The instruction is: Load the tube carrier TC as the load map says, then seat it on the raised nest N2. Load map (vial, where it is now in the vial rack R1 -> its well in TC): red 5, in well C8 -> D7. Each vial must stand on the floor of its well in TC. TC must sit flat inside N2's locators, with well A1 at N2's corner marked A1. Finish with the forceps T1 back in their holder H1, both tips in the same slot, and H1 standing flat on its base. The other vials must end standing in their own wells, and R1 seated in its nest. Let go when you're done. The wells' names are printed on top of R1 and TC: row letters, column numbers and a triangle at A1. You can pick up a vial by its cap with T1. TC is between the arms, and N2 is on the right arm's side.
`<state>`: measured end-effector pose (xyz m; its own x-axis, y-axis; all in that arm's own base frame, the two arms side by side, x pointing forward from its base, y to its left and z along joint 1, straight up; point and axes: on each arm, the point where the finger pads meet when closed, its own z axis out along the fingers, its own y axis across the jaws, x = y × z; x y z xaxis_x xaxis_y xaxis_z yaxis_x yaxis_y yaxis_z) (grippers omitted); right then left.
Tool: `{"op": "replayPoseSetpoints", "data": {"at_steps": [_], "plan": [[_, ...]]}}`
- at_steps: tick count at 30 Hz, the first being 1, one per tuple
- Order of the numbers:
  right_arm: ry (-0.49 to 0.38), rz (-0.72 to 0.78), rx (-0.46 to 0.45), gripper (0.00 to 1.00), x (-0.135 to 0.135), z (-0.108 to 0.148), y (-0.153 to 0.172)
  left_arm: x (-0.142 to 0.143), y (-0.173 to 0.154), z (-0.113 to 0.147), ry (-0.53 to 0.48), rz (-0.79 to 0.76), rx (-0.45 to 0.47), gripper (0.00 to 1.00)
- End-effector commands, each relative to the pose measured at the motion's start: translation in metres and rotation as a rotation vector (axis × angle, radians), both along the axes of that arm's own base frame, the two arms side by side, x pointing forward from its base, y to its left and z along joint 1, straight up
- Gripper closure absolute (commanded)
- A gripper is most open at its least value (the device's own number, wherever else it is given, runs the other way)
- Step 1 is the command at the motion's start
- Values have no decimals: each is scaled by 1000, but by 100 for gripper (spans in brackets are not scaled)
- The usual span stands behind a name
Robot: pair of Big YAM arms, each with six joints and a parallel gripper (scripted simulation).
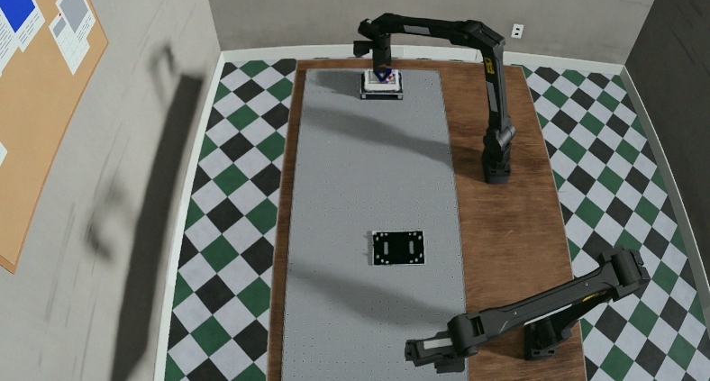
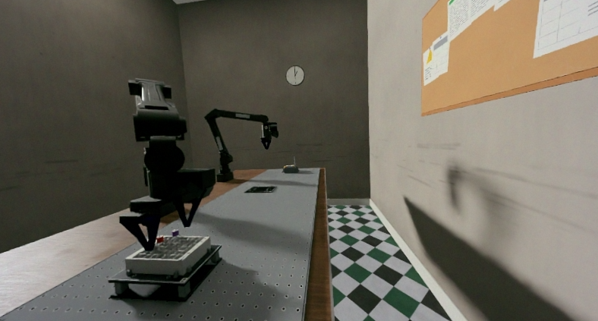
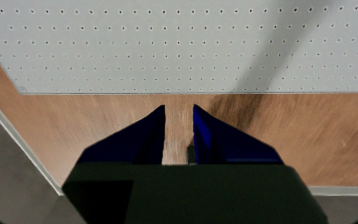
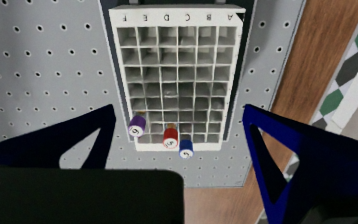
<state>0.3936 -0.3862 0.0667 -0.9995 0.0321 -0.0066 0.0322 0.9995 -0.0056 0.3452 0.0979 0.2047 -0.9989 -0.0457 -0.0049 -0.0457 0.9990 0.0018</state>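
Between open right jaws [image 2: 168, 237] — carrier [image 2: 167, 253] [image 4: 179, 80], seated, below

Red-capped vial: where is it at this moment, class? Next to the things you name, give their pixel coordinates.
In the right wrist view, the red-capped vial [image 2: 160, 238] [image 4: 170, 138] is at the white tube carrier's [image 1: 381, 87] [image 2: 161, 267] [image 4: 177, 10] unlettered end, between the purple cap [image 2: 175, 232] [image 4: 137, 125] and the blue cap [image 4: 186, 148].

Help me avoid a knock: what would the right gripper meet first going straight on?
Probably the raised vial caps or the white gridded holder below the right gripper; depth leaves the first contact unclear.
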Motion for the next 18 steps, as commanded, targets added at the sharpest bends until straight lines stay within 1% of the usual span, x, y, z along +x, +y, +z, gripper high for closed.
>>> {"op": "replayPoseSetpoints", "data": {"at_steps": [1, 3, 5, 6, 7, 8, 14, 16, 17, 18], "plan": [[-21, 3, -21, 0, 12, 18, -6, 9, 2, 11, -30, 5, 8, 76], [-43, 3, -42, 0, 16, 36, -10, 9, 2, 11, -30, 5, 8, 76], [-47, 3, -47, 0, 16, 43, -10, 9, 2, 11, -30, 5, 8, 76], [-34, 3, -34, 0, 16, 33, -9, 9, 2, 11, -30, 5, 8, 76], [-21, 28, -22, 0, 8, 31, 4, 9, 2, 11, -30, 5, 8, 76], [-6, 12, -7, 0, 1, 24, 13, 9, 2, 11, -30, 5, 8, 76], [-8, 7, -7, 0, -2, 33, 35, 9, 2, 11, -30, 5, 8, 76], [-8, 7, -7, 0, -2, 33, 35, 9, 2, 11, -30, 5, 8, 76], [17, 7, 15, 0, -2, 13, 38, 9, 2, 11, -30, 5, 8, 76], [8, 7, 7, 0, -3, 23, 42, 9, 2, 11, -30, 5, 8, 76]]}}
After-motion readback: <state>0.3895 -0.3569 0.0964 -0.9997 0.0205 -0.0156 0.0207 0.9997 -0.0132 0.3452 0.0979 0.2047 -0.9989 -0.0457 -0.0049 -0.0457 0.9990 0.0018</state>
